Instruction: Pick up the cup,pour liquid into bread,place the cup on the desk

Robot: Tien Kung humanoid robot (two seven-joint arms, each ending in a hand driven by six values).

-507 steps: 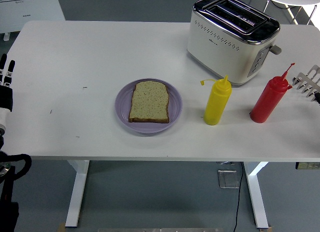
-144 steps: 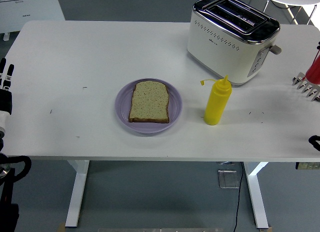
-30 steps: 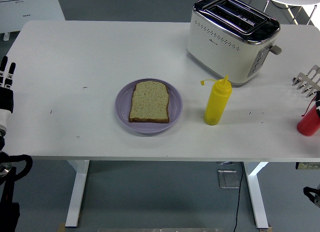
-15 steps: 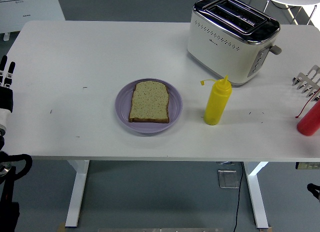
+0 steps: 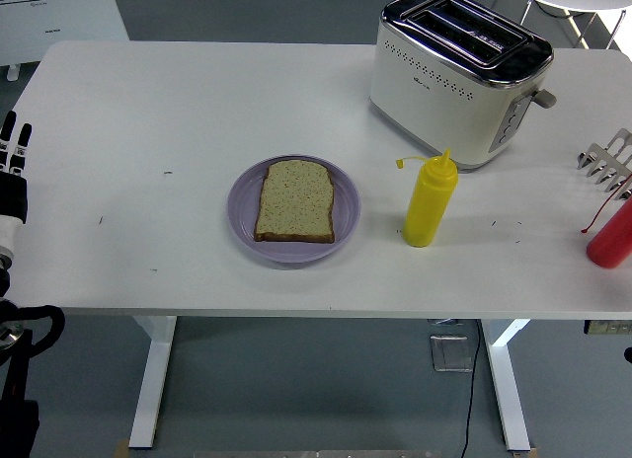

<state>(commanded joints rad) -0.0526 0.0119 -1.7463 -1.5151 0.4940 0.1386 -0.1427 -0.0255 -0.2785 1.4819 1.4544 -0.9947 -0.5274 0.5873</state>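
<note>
- A slice of bread (image 5: 295,200) is seen lying flat on a lilac plate (image 5: 240,217) toward the near edge of the white desk (image 5: 197,103).
- A yellow squeeze bottle (image 5: 429,201) is stood upright just right of the plate, its cap hanging off the nozzle on a strap.
- A red squeeze bottle (image 5: 612,234) is set on the desk at the picture's right edge, partly cut off, well apart from the bread.
- The left hand (image 5: 12,157) is held at the left edge beside the desk, fingers straight and apart, nothing gripped.
- The right hand is not shown; only a silver toothed tool (image 5: 607,160) pokes in above the red bottle.
- A cream and chrome toaster (image 5: 457,75) is placed at the far right of the desk, behind the yellow bottle.
- No cup can be made out.
</note>
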